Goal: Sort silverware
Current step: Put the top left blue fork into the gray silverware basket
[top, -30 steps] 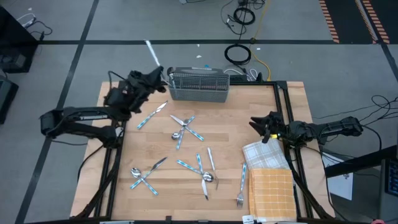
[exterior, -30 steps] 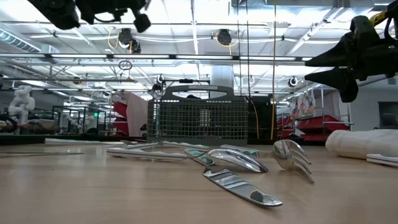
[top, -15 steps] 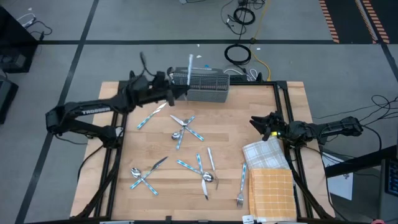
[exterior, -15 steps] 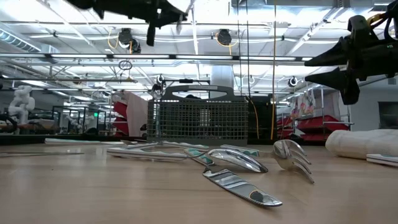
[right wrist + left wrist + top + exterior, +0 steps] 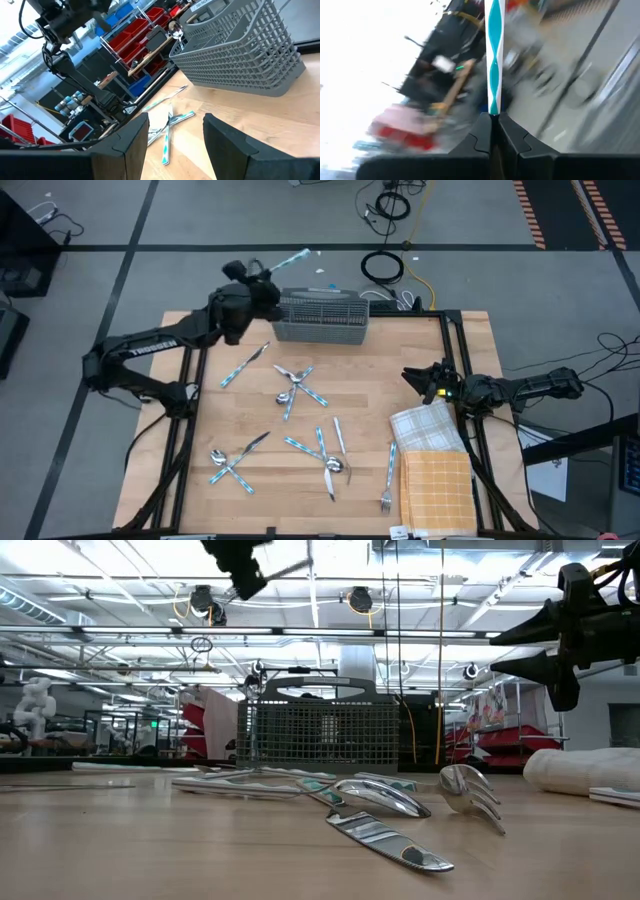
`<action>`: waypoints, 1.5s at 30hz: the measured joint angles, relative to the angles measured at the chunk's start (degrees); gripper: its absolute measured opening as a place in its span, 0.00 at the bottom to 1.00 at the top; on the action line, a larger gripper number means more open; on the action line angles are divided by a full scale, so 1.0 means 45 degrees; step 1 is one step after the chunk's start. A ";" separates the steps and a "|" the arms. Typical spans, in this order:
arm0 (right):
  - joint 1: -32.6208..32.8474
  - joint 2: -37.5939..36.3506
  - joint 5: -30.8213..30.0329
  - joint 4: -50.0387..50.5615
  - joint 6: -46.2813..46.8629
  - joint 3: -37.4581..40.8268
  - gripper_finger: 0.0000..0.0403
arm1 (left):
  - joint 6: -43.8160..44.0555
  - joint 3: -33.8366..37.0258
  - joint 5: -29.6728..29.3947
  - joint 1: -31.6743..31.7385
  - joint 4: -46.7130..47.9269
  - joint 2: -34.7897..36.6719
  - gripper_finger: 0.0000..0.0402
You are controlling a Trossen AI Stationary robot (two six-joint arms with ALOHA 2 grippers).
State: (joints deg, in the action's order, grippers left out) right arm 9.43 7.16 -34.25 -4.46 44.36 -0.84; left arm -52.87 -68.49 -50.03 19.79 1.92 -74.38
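Left gripper [image 5: 262, 276] pinches a utensil [image 5: 289, 260] raised beside the caddy [image 5: 320, 317], blue handle pointing out past the fingers. Right gripper [image 5: 415, 385] wide, near the towel [image 5: 425, 430].

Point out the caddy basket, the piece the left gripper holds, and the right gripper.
wire-mesh caddy basket [image 5: 322, 320], high view, mesh side wall.
held silverware piece [image 5: 493, 65], left wrist view, blue patterned handle.
right gripper [image 5: 412, 380], high view, between its fingertips.

A workshop or robotics lab: red storage bins [image 5: 131, 44] on shelving, exposed ceiling lights [image 5: 360, 600], grey floor with taped lines [image 5: 120, 280] and loose cables [image 5: 381, 266].
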 joint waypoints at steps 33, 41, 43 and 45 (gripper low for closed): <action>-0.0001 0.0000 -0.0842 0.0008 0.0102 0.0000 0.44 | -2.2039 0.0554 0.8540 0.1588 -0.2972 -0.1342 0.03; -0.0004 0.0000 -0.0839 0.0008 0.0045 0.0000 0.44 | -2.2103 0.0554 0.9230 0.1967 -0.4720 -0.2598 0.03; -0.0004 0.0000 -0.0842 0.0008 -0.0005 0.0000 0.44 | -2.2094 0.0554 0.9485 0.1955 -0.5212 -0.2960 0.03; -0.0002 0.0000 -0.0838 0.0008 -0.0011 0.0000 0.44 | -2.2093 0.0554 0.9739 0.1931 -0.5584 -0.3317 0.03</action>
State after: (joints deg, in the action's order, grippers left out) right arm 9.42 7.16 -38.03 -4.43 44.31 -0.84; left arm -152.29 -66.00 -6.20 28.48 -23.21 -89.30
